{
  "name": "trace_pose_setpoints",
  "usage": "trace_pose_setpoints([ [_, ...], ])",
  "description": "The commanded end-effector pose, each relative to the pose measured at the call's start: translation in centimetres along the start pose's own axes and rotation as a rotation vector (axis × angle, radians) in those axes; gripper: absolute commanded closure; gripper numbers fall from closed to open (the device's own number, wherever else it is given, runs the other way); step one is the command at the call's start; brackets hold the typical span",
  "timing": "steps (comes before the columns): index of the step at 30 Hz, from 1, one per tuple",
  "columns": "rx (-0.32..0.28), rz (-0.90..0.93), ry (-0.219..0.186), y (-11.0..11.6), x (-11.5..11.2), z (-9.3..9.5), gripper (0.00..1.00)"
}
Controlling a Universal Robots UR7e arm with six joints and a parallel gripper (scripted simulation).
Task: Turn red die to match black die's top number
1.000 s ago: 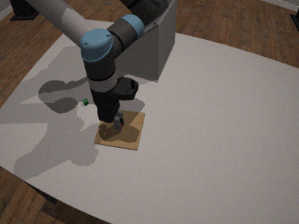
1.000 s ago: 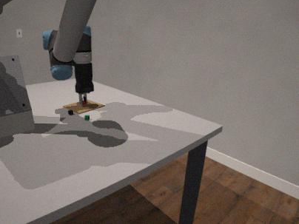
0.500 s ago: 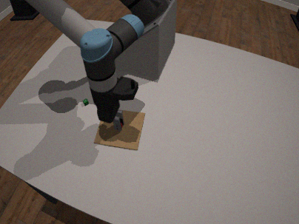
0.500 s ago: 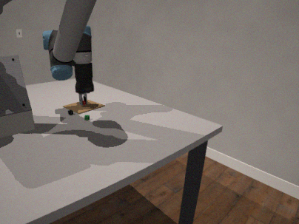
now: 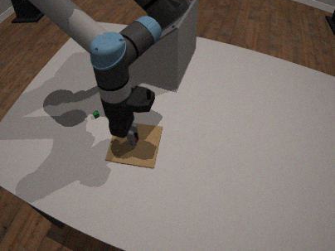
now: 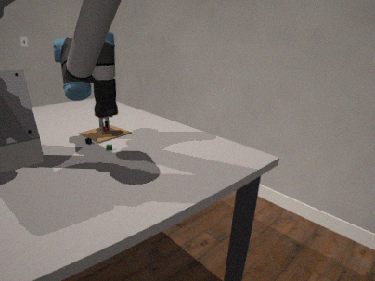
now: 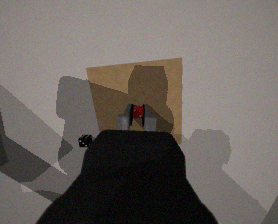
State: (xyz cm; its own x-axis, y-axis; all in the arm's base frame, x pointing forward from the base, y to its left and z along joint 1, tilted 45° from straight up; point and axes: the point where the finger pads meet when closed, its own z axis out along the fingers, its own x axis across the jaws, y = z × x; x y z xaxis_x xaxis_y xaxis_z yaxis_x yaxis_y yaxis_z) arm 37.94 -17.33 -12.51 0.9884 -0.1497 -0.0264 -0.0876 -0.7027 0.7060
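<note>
Over the mat (image 5: 145,161) (image 6: 89,134) (image 7: 175,75), our end effector (image 5: 133,140) (image 6: 105,128) (image 7: 137,110) pinches the red die (image 5: 137,139) (image 6: 106,129) (image 7: 138,111)! Black die (image 6: 88,141) (image 7: 85,140) at eight o'clock in the wrist view; releasing it tilted or high, we could tumble it onto the wrong face.

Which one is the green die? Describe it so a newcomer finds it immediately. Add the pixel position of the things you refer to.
On the pale table (image 5: 249,148) (image 6: 195,203), find the square tan mat (image 5: 145,158) (image 6: 88,134). The green die (image 5: 96,114) (image 6: 109,147) sits on the table just off that mat. It alone is green; its neighbours are black (image 6: 88,141) (image 7: 85,141) and red (image 6: 106,129) (image 7: 138,111).
</note>
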Motion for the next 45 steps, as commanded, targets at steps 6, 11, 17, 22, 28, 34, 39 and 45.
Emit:
trace_pose_setpoints([
  [6, 0.000, 0.000, 0.001, 0.00, 0.03, 0.07, 0.66],
  [11, 0.000, 0.000, 0.001, 0.00, 0.03, 0.16, 0.66],
  [17, 0.000, 0.000, 0.001, 0.00, 0.03, 0.32, 0.66],
  [22, 0.000, 0.000, 0.001, 0.00, 0.03, 0.36, 0.66],
  [28, 0.000, 0.000, 0.001, 0.00, 0.03, 0.36, 0.66],
  [34, 0.000, 0.000, 0.001, 0.00, 0.03, 0.36, 0.66],
  [39, 0.000, 0.000, 0.001, 0.00, 0.03, 0.36, 0.66],
  [45, 0.000, 0.000, 0.001, 0.00, 0.03, 0.36, 0.66],
])
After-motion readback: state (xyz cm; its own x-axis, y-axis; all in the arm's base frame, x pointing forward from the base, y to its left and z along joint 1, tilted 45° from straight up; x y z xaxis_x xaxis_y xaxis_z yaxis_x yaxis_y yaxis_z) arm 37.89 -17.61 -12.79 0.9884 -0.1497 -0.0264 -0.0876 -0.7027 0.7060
